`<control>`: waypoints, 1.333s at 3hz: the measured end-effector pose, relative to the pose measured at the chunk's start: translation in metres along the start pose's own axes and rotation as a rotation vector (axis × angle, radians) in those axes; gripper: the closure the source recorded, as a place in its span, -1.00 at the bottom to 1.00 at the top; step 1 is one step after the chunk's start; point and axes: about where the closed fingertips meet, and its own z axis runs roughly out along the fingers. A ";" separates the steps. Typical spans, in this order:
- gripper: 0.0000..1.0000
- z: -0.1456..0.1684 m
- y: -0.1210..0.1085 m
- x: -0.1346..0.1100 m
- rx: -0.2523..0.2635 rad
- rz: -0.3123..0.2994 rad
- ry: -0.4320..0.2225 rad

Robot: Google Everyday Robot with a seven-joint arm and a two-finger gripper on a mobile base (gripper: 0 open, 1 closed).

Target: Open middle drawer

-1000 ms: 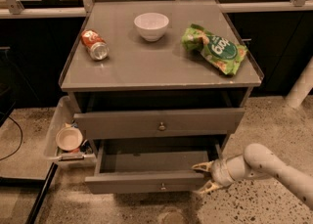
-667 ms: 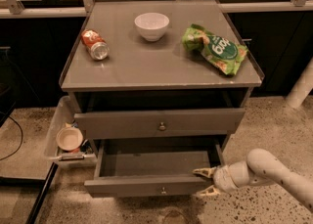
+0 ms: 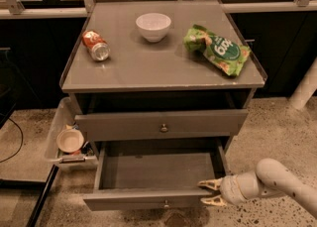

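Observation:
The middle drawer point(image 3: 148, 198) is pulled well out at the bottom of the grey cabinet. Its shallow grey box point(image 3: 158, 170) is bare inside, and a small round knob point(image 3: 166, 203) sits at the centre of its front. My gripper point(image 3: 206, 193) is on a pale arm that comes in from the lower right. It sits at the right end of that drawer's front, pointing left. Its two yellowish fingers point(image 3: 210, 184) are spread apart, one above and one below the front's top edge. The drawer above point(image 3: 161, 123), also with a knob, stands slightly out.
On the cabinet top point(image 3: 163, 67) are a white bowl point(image 3: 153, 25), a red can on its side point(image 3: 96, 45) and a green snack bag point(image 3: 218, 49). A clear bin with a small bowl point(image 3: 69, 140) hangs at the cabinet's left. The floor is speckled.
The gripper has moved toward the camera along the drawer's right end. The middle drawer's front has come out a little further with it.

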 end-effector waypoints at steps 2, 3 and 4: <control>-0.17 0.000 0.000 0.000 0.000 0.000 0.000; -0.65 0.000 0.000 0.000 0.000 0.000 0.000; -1.00 0.002 -0.005 -0.004 -0.015 -0.004 -0.006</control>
